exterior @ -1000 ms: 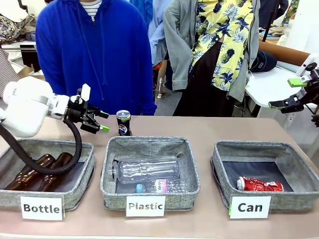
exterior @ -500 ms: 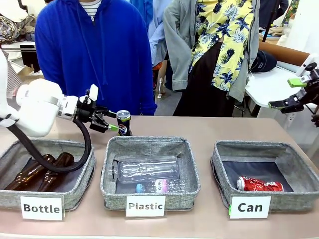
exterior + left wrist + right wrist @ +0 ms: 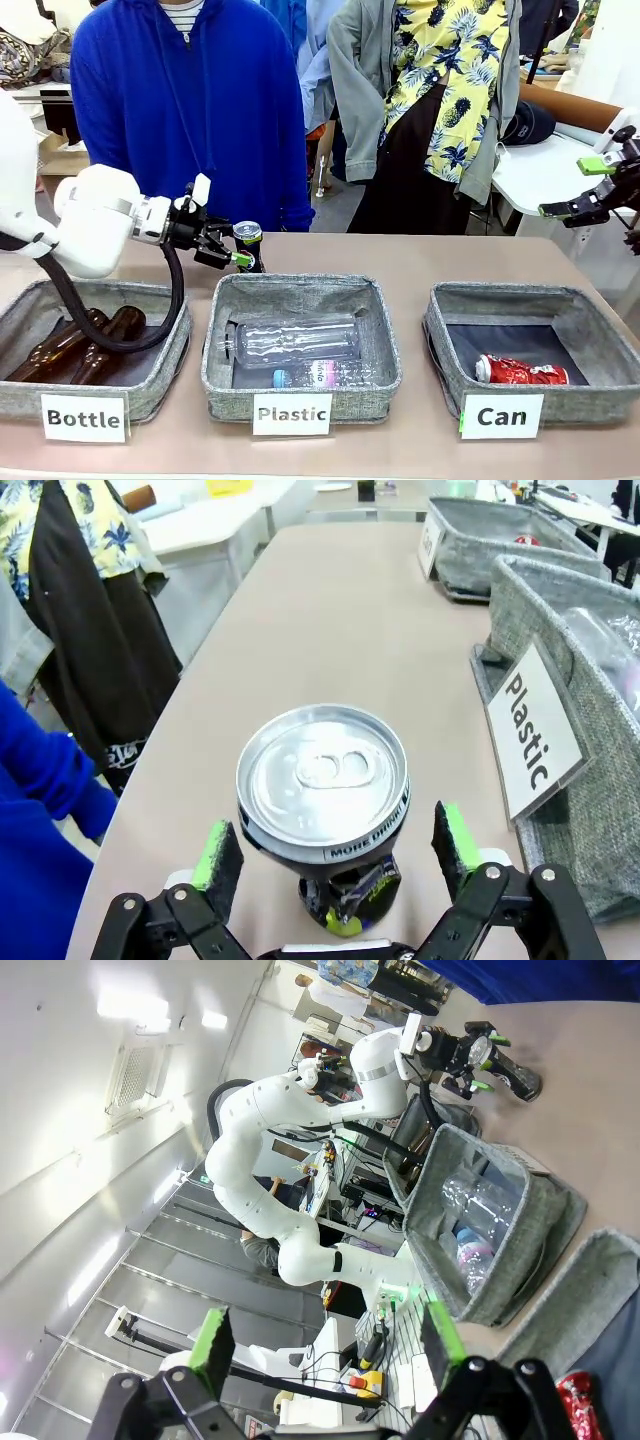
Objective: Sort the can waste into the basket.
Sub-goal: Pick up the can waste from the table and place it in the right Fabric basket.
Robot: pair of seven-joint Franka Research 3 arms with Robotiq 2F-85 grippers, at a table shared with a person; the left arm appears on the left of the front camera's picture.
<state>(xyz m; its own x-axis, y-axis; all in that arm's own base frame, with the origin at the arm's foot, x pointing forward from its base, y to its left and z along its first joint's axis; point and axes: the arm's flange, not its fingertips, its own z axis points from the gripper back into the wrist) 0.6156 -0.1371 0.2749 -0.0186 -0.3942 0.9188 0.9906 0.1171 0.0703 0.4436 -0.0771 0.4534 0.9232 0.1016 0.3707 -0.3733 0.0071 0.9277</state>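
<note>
Grey fabric is what I am seeing most of: three bins are sitting in a row along the near edge of the table (image 3: 420, 265), and the basket (image 3: 600, 375) labelled "Can" is standing at my right end, with the "Plastic" bin (image 3: 375, 385) in the middle and the "Bottle" bin (image 3: 165, 385) at the left. A crushed red can (image 3: 520, 371) is lying on its side inside the basket. A person in a blue top (image 3: 190, 110) is standing at the far side.

My left gripper (image 3: 240, 245) is reaching level across the table behind the "Plastic" bin, its jaws standing wide apart. The dark Pepsi can (image 3: 248, 246) is standing upright on the table just behind that bin, and in the left wrist view the can (image 3: 322, 795) is sitting between the two green pads (image 3: 216, 852); I think there is a gap on each side, though the angle is making that hard to judge.

My right gripper (image 3: 580, 187) is hanging high at the right edge, well apart from the basket, jaws spread and holding nothing.
</note>
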